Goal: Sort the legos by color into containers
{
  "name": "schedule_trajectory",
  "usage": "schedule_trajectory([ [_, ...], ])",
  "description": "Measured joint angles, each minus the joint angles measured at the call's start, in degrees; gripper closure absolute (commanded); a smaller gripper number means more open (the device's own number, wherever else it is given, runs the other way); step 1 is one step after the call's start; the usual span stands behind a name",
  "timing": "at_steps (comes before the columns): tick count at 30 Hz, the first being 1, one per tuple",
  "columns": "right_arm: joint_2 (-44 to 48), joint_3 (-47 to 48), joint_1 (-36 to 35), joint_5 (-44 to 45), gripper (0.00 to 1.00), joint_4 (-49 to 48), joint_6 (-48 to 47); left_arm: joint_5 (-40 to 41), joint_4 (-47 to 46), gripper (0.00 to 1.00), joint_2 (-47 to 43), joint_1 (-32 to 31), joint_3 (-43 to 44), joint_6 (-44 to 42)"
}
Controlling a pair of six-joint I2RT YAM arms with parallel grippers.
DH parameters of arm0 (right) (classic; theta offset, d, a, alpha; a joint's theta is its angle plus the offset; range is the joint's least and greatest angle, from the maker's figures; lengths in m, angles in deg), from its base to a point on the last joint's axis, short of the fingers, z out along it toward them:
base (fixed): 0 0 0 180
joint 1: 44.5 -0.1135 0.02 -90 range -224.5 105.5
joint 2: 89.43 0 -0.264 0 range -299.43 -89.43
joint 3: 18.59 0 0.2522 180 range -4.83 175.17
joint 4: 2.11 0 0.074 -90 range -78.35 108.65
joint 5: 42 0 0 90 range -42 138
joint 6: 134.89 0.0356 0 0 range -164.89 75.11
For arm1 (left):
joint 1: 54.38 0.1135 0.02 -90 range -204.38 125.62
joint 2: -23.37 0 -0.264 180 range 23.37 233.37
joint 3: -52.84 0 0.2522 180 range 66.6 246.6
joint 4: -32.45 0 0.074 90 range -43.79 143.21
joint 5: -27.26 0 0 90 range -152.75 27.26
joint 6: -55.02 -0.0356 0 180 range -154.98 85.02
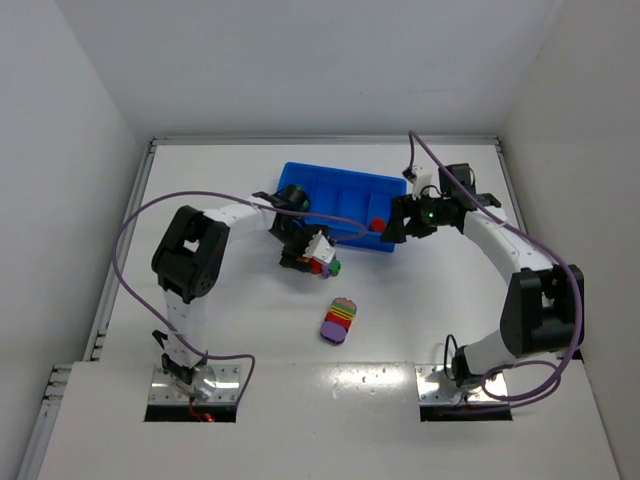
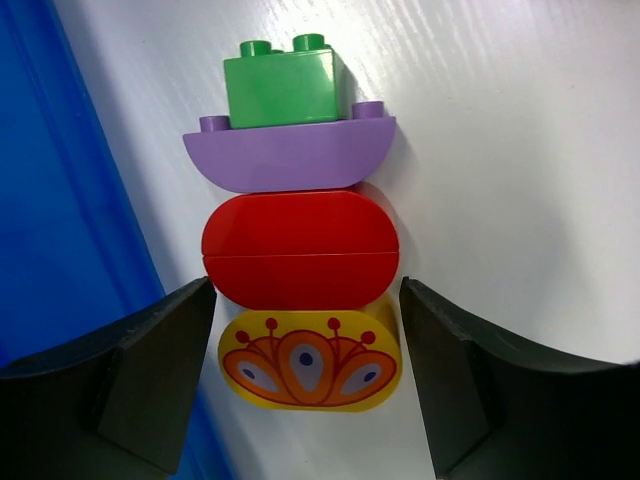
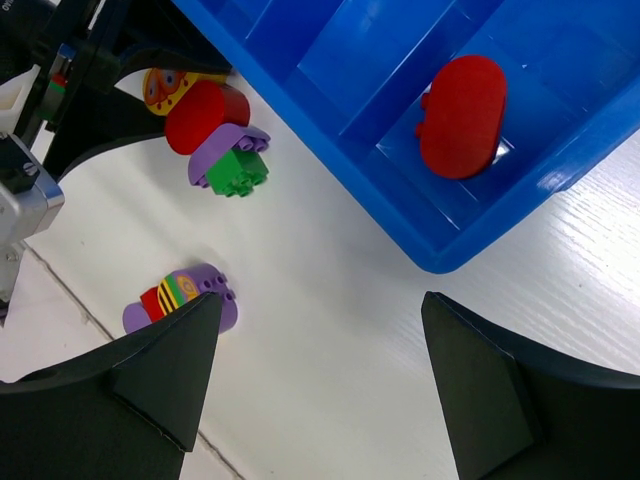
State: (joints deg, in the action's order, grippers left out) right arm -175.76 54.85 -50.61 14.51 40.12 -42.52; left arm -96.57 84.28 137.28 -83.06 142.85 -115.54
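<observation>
The left gripper (image 2: 305, 335) stands open astride the multicoloured clump (image 2: 290, 160), which lies on the table (image 2: 520, 150) just beside the tray (image 2: 50, 200). It should close squarely on the red brick (image 2: 300, 250), avoiding tilt. The right gripper (image 3: 320, 380) hangs open.

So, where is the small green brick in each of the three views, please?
Top external: green brick at the right end of the clump, centre of the picture, just below the blue tray.
Left wrist: top centre, at the clump's far end.
Right wrist: upper left, beside the purple piece.
Shared landmark: that blue tray, next to the clump in every view.
</observation>
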Motion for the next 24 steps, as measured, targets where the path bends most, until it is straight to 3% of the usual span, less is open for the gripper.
schedule_trajectory([
  [4,-0.11,0.00,0.00,-0.04,0.18,0.00,-0.02,0.74,1.01,0.36,1.27,-0.26,1.99,0.22],
  [5,-0.26,0.00,0.00,-0.07,0.18,0.00,0.00,0.76,1.14,0.45,1.53,-0.35,2.38,0.28],
  [9,-0.90,0.00,0.00,-0.09,0.18,0.02,0.00,1.16,1.53,0.58,1.55,-0.61,2.62,1.31],
  [17,-0.96,0.00,-0.02,-0.46,0.18,0.09,0.00,0.33,1.29,0.65,-1.88,0.28,-1.92,6.19],
  [24,-1.97,0.02,-1.38,-7.19,0.18,-0.61,3.41,-0.20,-4.09,0.65,-13.31,2.97,-12.44,19.30],
])
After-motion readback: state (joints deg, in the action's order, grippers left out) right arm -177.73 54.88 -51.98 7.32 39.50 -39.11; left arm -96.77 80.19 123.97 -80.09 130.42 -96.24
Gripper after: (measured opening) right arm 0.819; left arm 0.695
